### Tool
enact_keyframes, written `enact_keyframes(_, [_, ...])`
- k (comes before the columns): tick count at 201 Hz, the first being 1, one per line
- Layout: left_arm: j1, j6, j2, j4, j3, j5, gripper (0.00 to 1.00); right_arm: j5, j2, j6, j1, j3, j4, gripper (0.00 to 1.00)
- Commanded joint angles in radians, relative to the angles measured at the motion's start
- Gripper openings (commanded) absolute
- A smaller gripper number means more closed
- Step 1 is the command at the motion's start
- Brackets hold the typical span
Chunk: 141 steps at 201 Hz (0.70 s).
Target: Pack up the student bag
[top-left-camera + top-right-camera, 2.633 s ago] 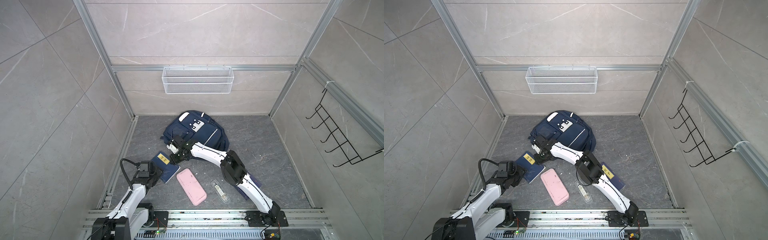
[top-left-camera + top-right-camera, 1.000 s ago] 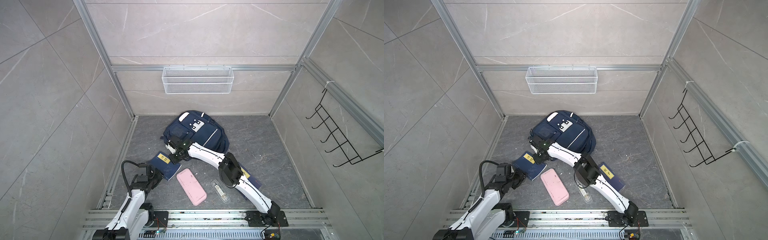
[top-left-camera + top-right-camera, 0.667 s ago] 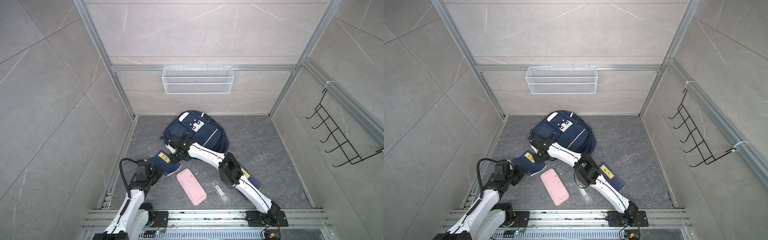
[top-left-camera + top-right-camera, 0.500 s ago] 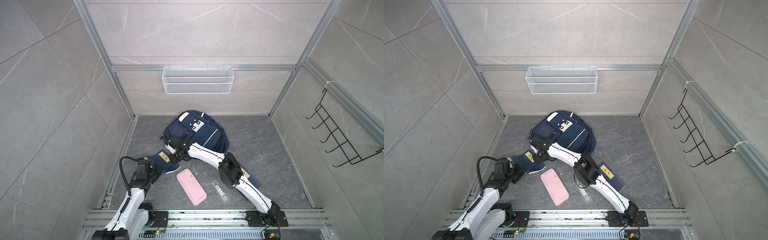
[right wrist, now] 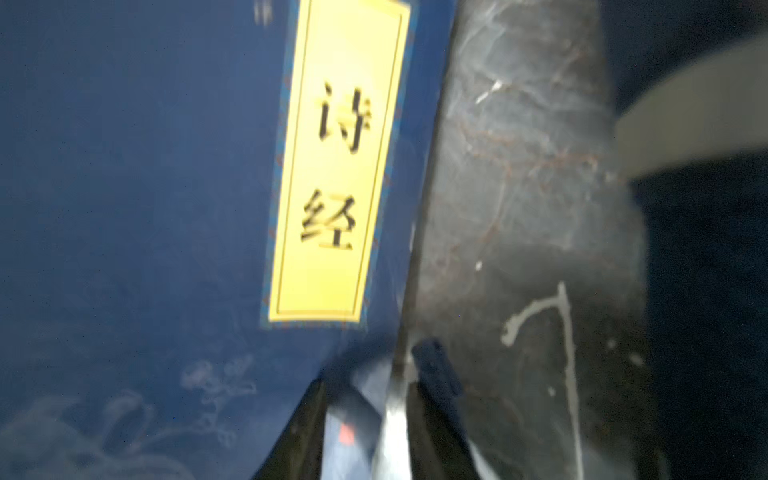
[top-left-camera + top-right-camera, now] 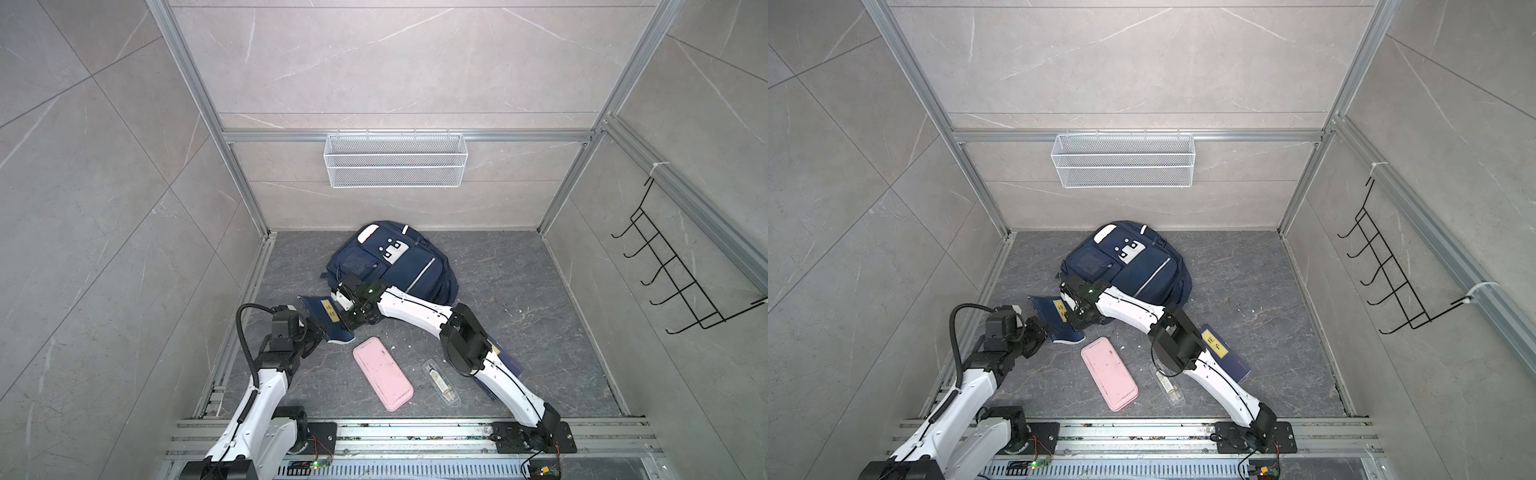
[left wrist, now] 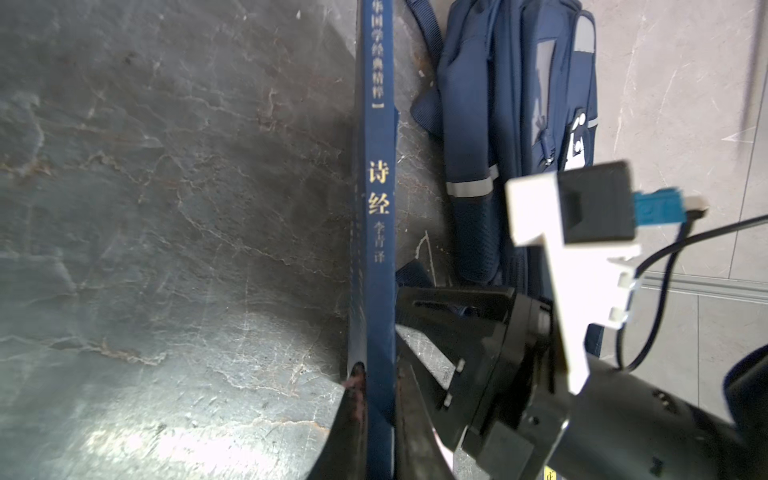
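The student bag (image 6: 390, 266) (image 6: 1129, 266) is a navy backpack with a white dotted patch, lying at the back of the floor; it also shows in the left wrist view (image 7: 519, 124). In front of it, a navy book with a yellow label (image 6: 322, 311) (image 6: 1054, 313) (image 5: 166, 166) is tilted up off the floor. My left gripper (image 6: 318, 332) (image 7: 378, 374) is shut on the book's spine (image 7: 380, 208). My right gripper (image 6: 347, 322) (image 5: 370, 374) stands open at the opposite edge, the book's corner between its fingers with a gap.
A pink case (image 6: 382, 374) and a clear tube packet (image 6: 440, 382) lie on the floor near the front. A second navy book (image 6: 1219, 347) lies under the right arm. A wire basket (image 6: 395, 160) hangs on the back wall, a black hook rack (image 6: 681, 282) on the right wall.
The left gripper has clamped tighter on the book and tilted it up, shifting it slightly toward the bag. The right jaws have spread apart at the book's edge.
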<state>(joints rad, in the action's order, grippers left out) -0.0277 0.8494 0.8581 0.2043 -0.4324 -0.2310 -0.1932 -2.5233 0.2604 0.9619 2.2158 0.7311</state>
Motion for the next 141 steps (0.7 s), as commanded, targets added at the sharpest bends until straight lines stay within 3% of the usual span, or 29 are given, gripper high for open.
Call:
enact_keyframes(1, [0.008, -0.066, -0.062, 0.022, -0.093, -0.033, 0.00, -0.034, 0.112, 0.012, 0.012, -0.125, -0.054, 0.44])
enact_keyframes(63, [0.014, -0.127, -0.136, 0.132, -0.200, -0.074, 0.00, -0.121, 0.448, 0.126, -0.097, -0.528, -0.413, 0.59])
enact_keyframes(92, [0.015, -0.138, -0.143, 0.116, -0.235, -0.136, 0.00, -0.172, 0.576, 0.182, -0.155, -0.639, -0.504, 0.65])
enact_keyframes(119, [0.016, -0.121, -0.085, 0.005, -0.236, -0.290, 0.00, -0.252, 0.635, 0.244, -0.197, -0.686, -0.520, 0.70])
enact_keyframes(141, [0.015, -0.092, -0.003, -0.087, -0.230, -0.421, 0.00, -0.364, 0.651, 0.340, -0.241, -0.773, -0.631, 0.72])
